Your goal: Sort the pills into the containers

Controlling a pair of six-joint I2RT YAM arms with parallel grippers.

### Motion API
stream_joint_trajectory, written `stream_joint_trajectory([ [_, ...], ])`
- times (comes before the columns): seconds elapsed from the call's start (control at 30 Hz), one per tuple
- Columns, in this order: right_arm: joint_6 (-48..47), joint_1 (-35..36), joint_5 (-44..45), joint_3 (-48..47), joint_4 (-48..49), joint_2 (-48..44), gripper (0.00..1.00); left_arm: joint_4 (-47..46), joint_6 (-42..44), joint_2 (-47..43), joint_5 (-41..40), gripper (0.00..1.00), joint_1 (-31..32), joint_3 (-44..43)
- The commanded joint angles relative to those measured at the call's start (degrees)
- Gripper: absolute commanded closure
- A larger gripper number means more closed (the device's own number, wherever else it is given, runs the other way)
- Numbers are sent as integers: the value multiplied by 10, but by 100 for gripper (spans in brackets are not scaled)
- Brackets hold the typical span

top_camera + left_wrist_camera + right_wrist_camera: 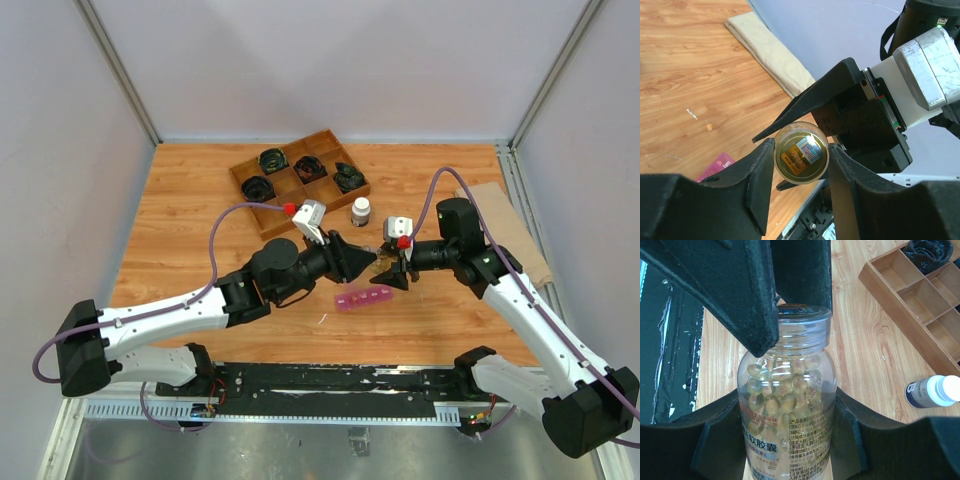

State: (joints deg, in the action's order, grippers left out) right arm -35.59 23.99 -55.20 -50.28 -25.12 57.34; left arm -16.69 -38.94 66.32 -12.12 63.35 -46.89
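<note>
Plain grey walls around a wooden table (pixel 200 220) on my feed; both arms meet just past the middle of it. The right claw (pixel 787 427) is pinching a small clear jar (pixel 785 405) by its body, a pad pressed on each side; the pills (pixel 780 390) are heaped inside that jar, yellowish and see-through. The left claw (pixel 801 148) has come at the jar's threaded top end-on, one finger at 9 o'clock and one at 3 o'clock of the round rim; they sit so tight to it that I honestly can't tell if they're clamped or just flanking. The pink strip (pixel 362 298) of compartments lies flat on the wood at 6 o'clock from the jar, near but apart. At 12 o'clock on the table there's a wooden tray (pixel 300 175) with black coils (pixel 272 158); a white-capped bottle (pixel 360 211) stands at 5 o'clock from the tray.
</note>
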Motion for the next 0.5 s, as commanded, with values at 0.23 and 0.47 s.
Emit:
stream_joint_trajectory([
  [0.23, 7, -7, -16, -8, 13, -4, 99, -53, 108, -2, 88, 68, 7, 25],
  [0.47, 3, -7, -30, -4, 13, -9, 99, -269, 254, 15, 352, 72, -74, 124],
])
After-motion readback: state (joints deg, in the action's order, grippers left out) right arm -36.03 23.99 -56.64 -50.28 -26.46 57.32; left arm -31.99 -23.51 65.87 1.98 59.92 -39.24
